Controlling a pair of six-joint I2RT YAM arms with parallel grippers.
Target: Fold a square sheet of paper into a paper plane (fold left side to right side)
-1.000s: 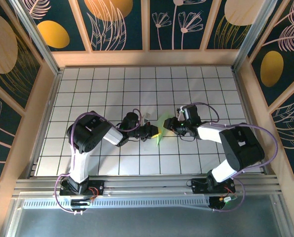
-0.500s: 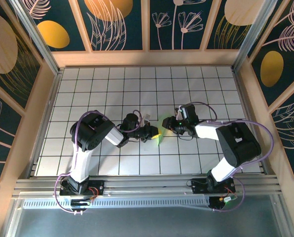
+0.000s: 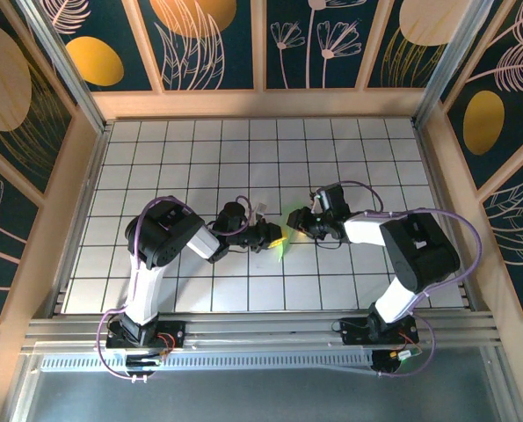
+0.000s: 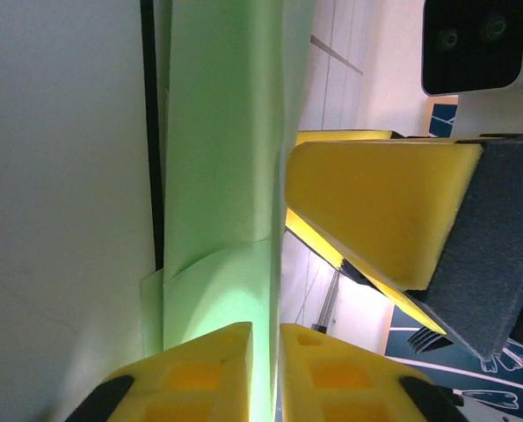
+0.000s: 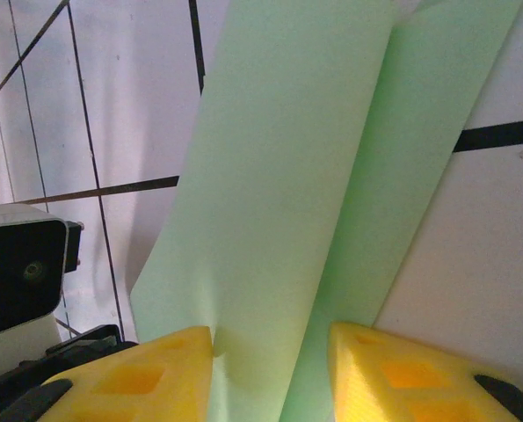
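**A:** Start at the near edge. What's there?

**B:** A ribbed aluminium rail (image 3: 243, 332) carries both arms (image 3: 164, 242). They are white and black, looped with purple cables (image 3: 472, 255), and they reach in toward the middle of the table (image 3: 156, 158).

**A:** And the paper plane (image 3: 281, 249)?

**B:** It's mid-table, between the two grippers, a narrow sliver of thin pale green paper. Its long axis runs near to far, with the far end leaning a little right. The near end thins to a tip. Which end is the nose I can't tell.

**A:** The left gripper (image 3: 272, 236)?

**B:** It meets the paper from the left. In its wrist view the yellow fingers (image 4: 191, 378) are moulded blocks with square recesses. They stand a narrow slit apart with the paper's edge in the slit, and I can't tell whether they press on it. The strip runs straight away from them, smooth and matte, with a small overlapping flap just past the tips.

**A:** The right gripper (image 3: 301, 223)?

**B:** It comes from the right, jaws partway apart around the folded paper. Two long flat panels meeting at a straight crease fill the gap, and one fingertip (image 5: 182, 360) dents the sheet. One of its pads (image 4: 498, 255) has a dark, gritty face.

**A:** And beyond?

**B:** The rest of the table is glossy white squares ruled with dark lines. Past it are wood-framed navy wall panels (image 3: 217, 44) painted with gold ovals and line-drawn leaves.
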